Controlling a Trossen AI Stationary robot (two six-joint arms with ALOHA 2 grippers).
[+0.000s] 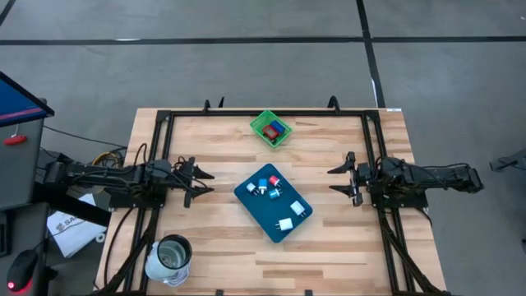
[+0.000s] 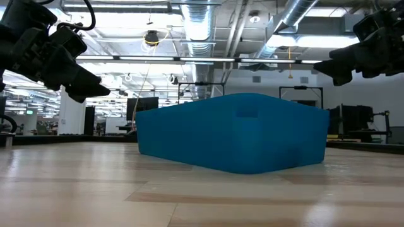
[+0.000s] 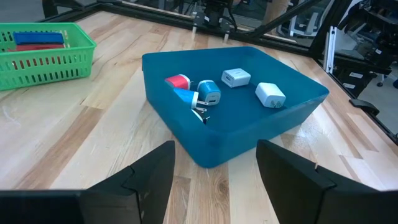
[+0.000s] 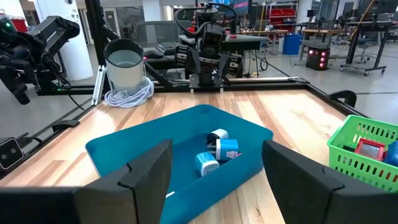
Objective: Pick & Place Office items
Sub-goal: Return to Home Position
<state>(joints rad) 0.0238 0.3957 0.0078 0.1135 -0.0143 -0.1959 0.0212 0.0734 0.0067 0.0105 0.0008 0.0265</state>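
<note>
A teal tray (image 1: 271, 215) lies aslant at the table's middle and fills the middle of the low view (image 2: 233, 132). In it lie several small pieces: white blocks (image 1: 298, 208), two blue-and-white ones (image 1: 263, 182) and a red one (image 1: 274, 180); the left wrist view shows the red piece (image 3: 178, 81), two blue-white ones (image 3: 208, 91) and two white blocks (image 3: 270, 94). A green mesh basket (image 1: 271, 129) near the far edge holds red and blue pieces (image 3: 31, 38). My left gripper (image 1: 209, 182) (image 3: 216, 146) hovers open left of the tray. My right gripper (image 1: 331, 180) (image 4: 217, 144) hovers open right of it.
A grey cup on a coil of white cable (image 1: 168, 259) (image 4: 124, 65) stands at the near left corner. A black frame (image 1: 164, 119) runs along the table's left, far and right sides. Bare wood lies on both sides of the tray.
</note>
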